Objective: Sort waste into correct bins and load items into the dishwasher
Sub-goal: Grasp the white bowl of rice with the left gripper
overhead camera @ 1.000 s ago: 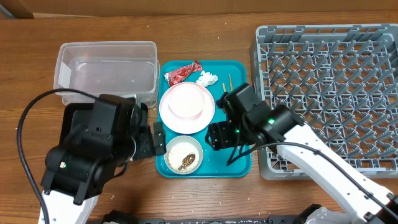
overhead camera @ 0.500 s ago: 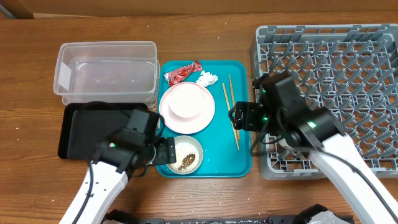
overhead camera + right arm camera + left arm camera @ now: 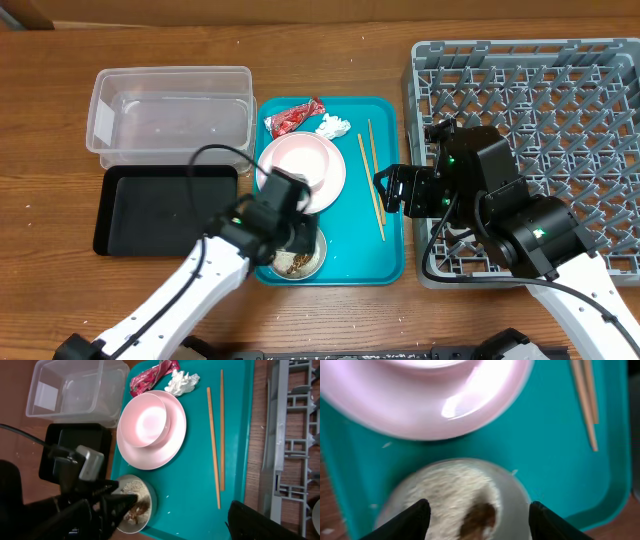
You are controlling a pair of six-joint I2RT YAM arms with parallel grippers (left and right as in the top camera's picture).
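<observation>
A white bowl (image 3: 300, 256) of rice and brown scraps (image 3: 450, 495) sits at the front of the teal serving tray (image 3: 385, 262). My left gripper (image 3: 287, 236) is open right above it, its fingers closer together than the bowl (image 3: 519, 495) is wide. The pink-white plate (image 3: 325, 185) lies behind it with a smaller round dish on top. The red wrapper (image 3: 292, 118) and white tissue (image 3: 332, 126) lie at the tray's back. Two chopsticks (image 3: 372, 178) lie on the tray's right. My right gripper (image 3: 398, 190) is open and empty over the tray's right edge.
The clear tub (image 3: 170, 120) stands at the back left and the black tray (image 3: 150, 208) lies in front of it. The grey dish rack (image 3: 540, 110) fills the right side, and the right arm lies over its front left part. The left arm's cable loops over the black tray.
My left gripper has moved right from over the black tray to above the rice bowl. My right gripper has drawn back to the right, uncovering the chopsticks.
</observation>
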